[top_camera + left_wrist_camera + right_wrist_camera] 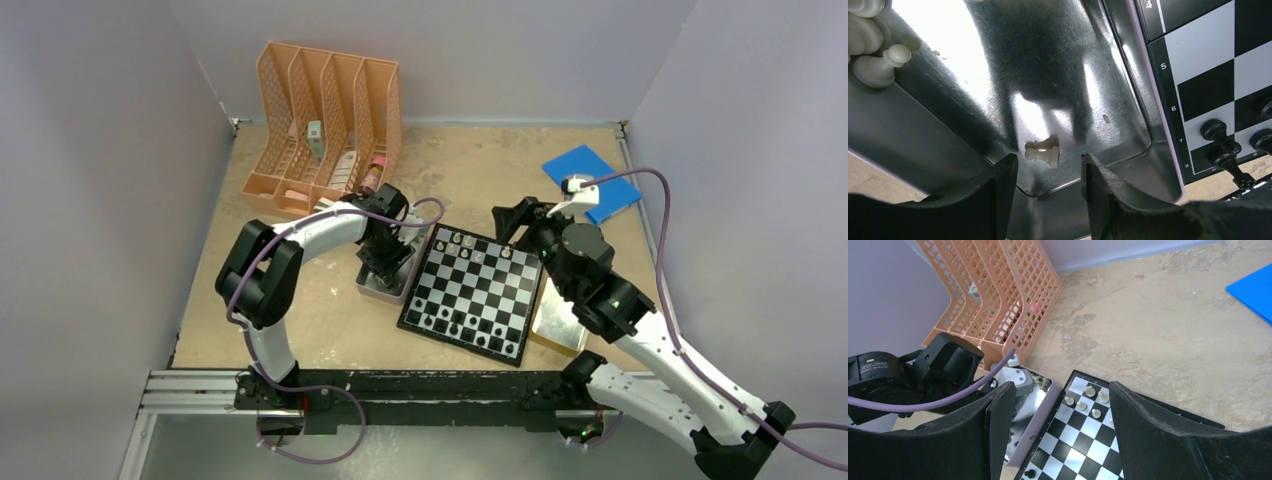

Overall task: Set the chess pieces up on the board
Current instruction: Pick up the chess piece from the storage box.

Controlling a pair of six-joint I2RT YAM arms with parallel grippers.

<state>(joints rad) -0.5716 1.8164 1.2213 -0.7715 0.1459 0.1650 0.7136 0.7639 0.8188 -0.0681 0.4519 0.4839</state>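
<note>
Left gripper (1048, 162), open and empty, hovers over a toppled white pawn (1044, 156) in the tin (973, 75) left of the board (470, 292); closing on it looks next.

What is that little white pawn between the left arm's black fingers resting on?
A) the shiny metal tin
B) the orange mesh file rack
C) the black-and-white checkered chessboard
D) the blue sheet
A: in the left wrist view the small white pawn lies on its side on the floor of the shiny metal tin, beside the black-and-white checkered chessboard, with the left gripper open over it.
</note>
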